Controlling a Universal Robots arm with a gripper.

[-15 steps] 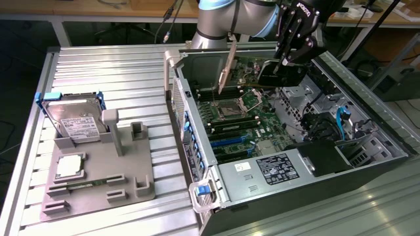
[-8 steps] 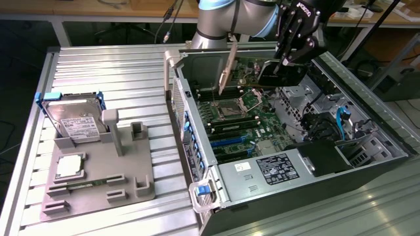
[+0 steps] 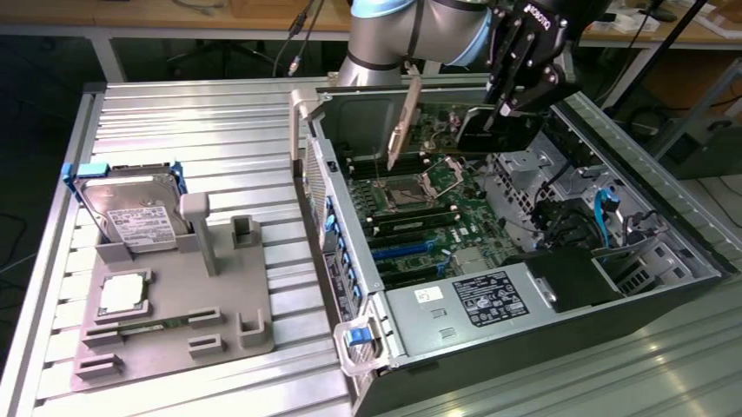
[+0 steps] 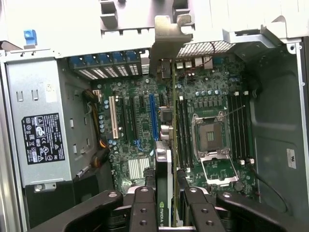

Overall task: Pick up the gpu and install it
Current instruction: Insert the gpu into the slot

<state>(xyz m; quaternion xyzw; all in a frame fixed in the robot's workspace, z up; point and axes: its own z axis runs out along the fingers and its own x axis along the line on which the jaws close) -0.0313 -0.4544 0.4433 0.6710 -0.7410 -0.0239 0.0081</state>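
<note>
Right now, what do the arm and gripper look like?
The arm is a silvery grey tube with a pale blue joint cap. The gripper is black, with white lettering on its body and jointed black fingers studded with round silver pins.

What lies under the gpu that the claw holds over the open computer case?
The green motherboard, with its blue slot and processor socket to either side. The gpu, gripped by the claw, covers the strip directly beneath it.

I am looking into an open computer case [image 3: 333,228], its power supply [image 3: 487,300] sitting beside the motherboard [image 3: 454,213]. At the exterior view's left, a hard drive [image 3: 134,217] is leaning in a grey fixture [image 3: 174,340] on the slatted table [image 3: 197,122].
</note>
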